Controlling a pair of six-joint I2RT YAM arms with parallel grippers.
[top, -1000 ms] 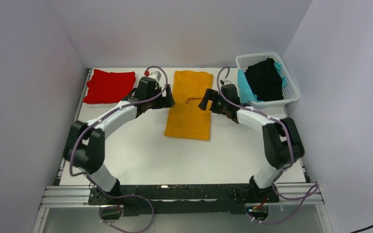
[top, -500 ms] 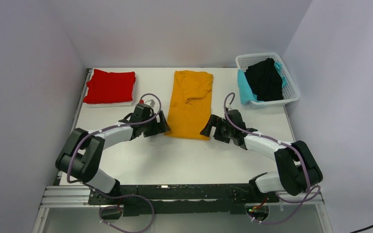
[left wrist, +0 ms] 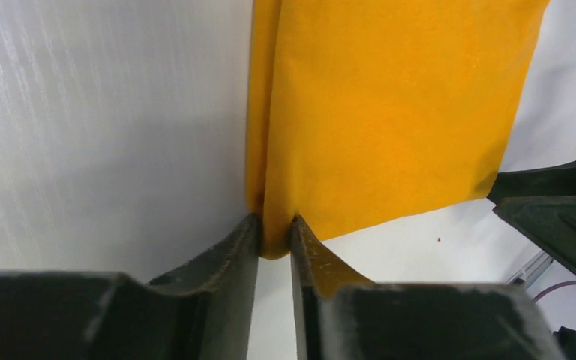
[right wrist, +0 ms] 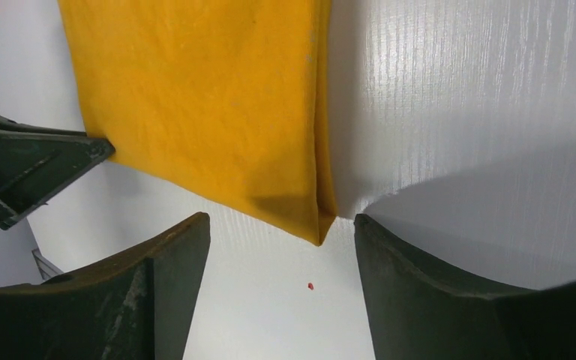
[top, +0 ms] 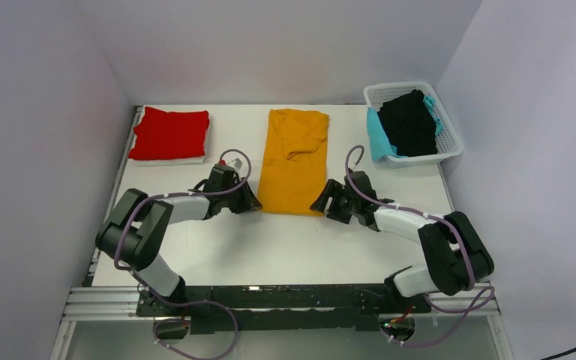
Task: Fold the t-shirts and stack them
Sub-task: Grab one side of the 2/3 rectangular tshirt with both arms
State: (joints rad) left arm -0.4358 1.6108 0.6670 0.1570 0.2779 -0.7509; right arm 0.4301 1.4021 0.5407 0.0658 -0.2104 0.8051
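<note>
The left gripper point(left wrist: 274, 221) pinches the near left corner of the mustard-orange t-shirt point(top: 292, 161), which lies lengthwise on the tabletop point(top: 270, 240). The right gripper point(right wrist: 281, 219) straddles its near right corner with jaws spread, probably to lift the hem for folding. Beyond, to its left, the red t-shirt point(top: 169, 133) lies folded.
</note>
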